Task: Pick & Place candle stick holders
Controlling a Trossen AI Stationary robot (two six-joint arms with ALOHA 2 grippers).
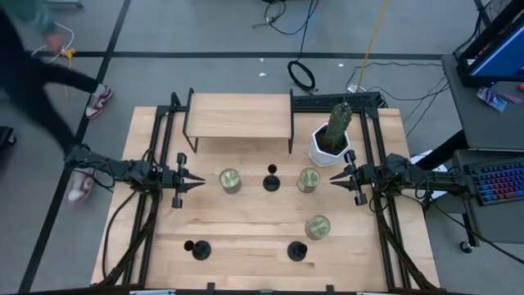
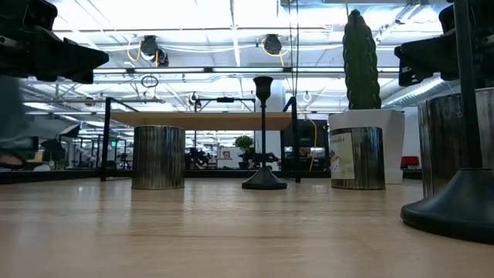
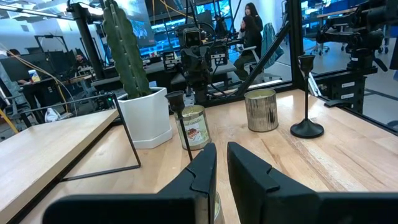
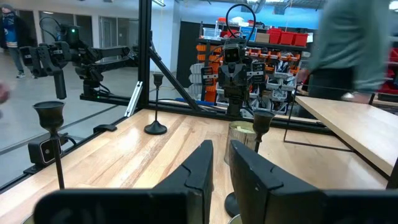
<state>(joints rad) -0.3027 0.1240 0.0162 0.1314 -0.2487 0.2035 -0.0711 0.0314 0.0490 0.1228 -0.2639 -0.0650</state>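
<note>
Both claws nearly pressed together, empty: left gripper (image 1: 199,182) at table's left edge, right gripper (image 1: 335,180) at right edge. Candle stick holders: one mid-table (image 1: 272,181), two near front edge (image 1: 197,248) (image 1: 297,251). Risk: the thin stems tip easily, and jars (image 1: 230,180) flanking the middle one could get knocked.

One camera hangs overhead, looking straight down on the whole table (image 1: 262,238). Another sits at tabletop level, looking across the wood into the room. Each wrist camera looks forward past its own dark fingers toward the opposite arm. All four catch the middle candle holder (image 1: 271,180); the cactus pot (image 1: 330,146) shows overhead, low and from the left wrist.
</note>
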